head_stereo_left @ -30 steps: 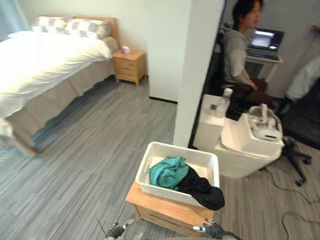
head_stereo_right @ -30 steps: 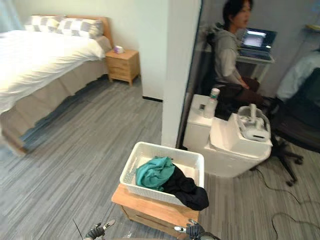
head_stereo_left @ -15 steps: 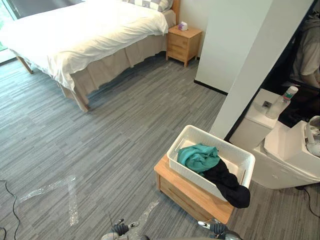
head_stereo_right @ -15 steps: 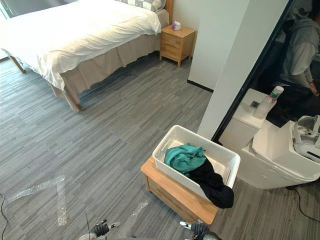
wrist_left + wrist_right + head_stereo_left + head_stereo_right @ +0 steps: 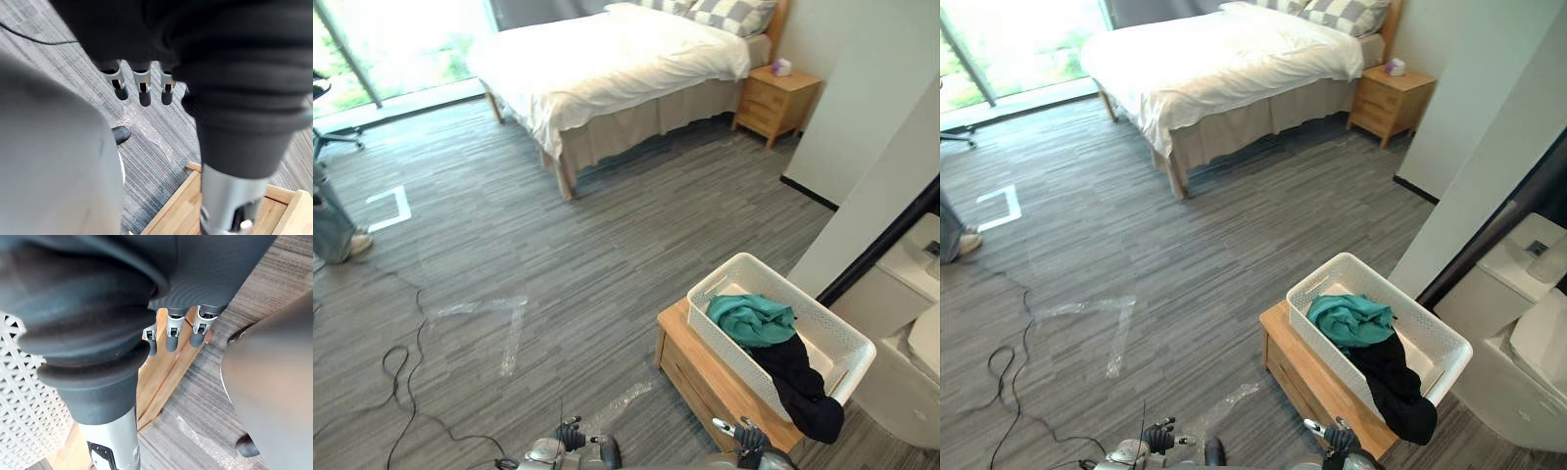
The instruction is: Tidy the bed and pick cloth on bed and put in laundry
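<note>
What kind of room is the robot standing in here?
Most likely a bedroom: a wide bed with white bedding and checked pillows, a small wooden nightstand beside it, and a white lattice plastic laundry basket holding teal and black clothes.

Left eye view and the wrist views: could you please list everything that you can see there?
bed: one, white, far side of room
pillows: two, grey-white checked, bed's head
nightstand: one, wooden, beside bed's head
basket: one, white, on low cabinet
low cabinet: one, wooden, near right
teal cloth: one, in basket
black cloth: one, in basket, hanging over rim
tape: clear strips, on floor
person: one, leg and shoe, left edge
left robot hand: silver, open, empty
right robot hand: silver, open, empty
</note>
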Tool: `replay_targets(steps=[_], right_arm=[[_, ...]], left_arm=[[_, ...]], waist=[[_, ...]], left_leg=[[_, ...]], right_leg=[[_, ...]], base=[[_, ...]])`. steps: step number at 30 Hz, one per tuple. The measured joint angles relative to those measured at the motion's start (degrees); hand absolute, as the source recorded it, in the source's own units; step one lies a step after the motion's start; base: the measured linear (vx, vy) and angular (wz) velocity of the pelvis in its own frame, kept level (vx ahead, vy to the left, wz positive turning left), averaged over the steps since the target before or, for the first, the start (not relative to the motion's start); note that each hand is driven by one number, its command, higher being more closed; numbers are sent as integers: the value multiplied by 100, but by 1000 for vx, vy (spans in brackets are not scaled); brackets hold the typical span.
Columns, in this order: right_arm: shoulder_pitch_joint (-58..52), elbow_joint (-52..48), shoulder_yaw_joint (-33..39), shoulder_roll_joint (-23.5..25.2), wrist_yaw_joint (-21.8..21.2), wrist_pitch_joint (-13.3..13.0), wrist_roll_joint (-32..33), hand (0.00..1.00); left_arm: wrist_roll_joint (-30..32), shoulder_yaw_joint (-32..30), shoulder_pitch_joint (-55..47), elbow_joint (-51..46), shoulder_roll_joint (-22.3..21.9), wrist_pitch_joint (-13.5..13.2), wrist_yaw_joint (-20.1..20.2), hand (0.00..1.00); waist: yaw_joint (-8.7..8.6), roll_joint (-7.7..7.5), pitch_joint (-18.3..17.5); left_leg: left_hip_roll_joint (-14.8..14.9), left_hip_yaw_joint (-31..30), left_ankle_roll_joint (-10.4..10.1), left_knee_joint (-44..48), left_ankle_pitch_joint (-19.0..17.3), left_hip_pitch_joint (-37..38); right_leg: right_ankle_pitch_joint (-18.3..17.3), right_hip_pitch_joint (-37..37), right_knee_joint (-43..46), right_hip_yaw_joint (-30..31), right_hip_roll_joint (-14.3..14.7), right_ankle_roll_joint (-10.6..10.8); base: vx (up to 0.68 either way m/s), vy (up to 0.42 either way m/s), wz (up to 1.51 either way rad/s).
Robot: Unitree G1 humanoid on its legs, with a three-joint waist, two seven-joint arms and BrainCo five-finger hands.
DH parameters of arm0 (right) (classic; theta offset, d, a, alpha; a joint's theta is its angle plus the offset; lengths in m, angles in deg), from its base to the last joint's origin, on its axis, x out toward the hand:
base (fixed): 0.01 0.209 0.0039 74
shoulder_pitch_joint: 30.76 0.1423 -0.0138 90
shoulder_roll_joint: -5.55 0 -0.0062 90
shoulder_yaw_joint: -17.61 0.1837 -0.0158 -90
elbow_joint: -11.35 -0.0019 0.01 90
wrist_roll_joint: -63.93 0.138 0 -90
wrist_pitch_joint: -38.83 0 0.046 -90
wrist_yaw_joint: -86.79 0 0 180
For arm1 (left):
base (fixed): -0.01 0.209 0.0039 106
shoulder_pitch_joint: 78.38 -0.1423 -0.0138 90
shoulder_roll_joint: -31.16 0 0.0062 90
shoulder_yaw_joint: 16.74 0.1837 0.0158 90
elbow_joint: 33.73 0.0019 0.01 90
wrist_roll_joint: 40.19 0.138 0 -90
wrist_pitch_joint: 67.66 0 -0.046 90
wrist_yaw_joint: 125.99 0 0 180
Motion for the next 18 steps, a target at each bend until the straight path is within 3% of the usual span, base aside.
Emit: replay_targets(steps=[2, 4, 8, 9, 13, 18], right_arm=[[-45, -7, -2, -29, 2, -45, -11, 0], [-45, -8, -2, -31, 8, -45, -18, 0], [-43, 11, -4, 85, 5, -28, -37, 0], [-57, 23, -2, 172, 4, -20, -61, 0], [-120, 44, -6, 279, 0, 3, -154, 0], [-133, 18, -13, 245, -19, 27, -196, 0]], left_arm=[[-82, 84, 5, 27, -84, 25, 49, 0], [-109, 84, 16, 16, -192, 4, 84, 0], [-277, 120, 79, 11, -293, 36, 170, 0], [-405, 122, 94, 12, -275, 54, 229, 0], [-557, 37, 107, 1, -233, 101, 245, 0], [-896, -221, 97, -28, -250, 175, 247, 0]], waist=[[-23, 92, -110], [-14, 84, -118], [30, -51, -190], [53, -184, -213], [159, -339, -297], [143, -254, -275]], left_leg=[[119, 7, -69, 0, 62, 0], [149, -4, -79, 0, 71, -24], [81, -54, -50, -1, 121, -87], [51, -92, -49, -3, 122, -91], [7, -170, -51, -8, 122, -103], [141, -203, -93, -13, 16, -113]], right_leg=[[20, 8, -18, -34, 98, -24], [48, 8, -24, -78, 121, 26], [92, 52, -129, -126, 69, 93], [105, 108, -179, -184, 43, 109], [110, 192, -194, -250, 18, 112], [227, 195, -117, -260, 140, 60]], base=[[-59, -132, 2], [-16, -90, 8], [34, -28, 11], [59, -20, 14], [35, -34, 15], [-91, -34, 1]])
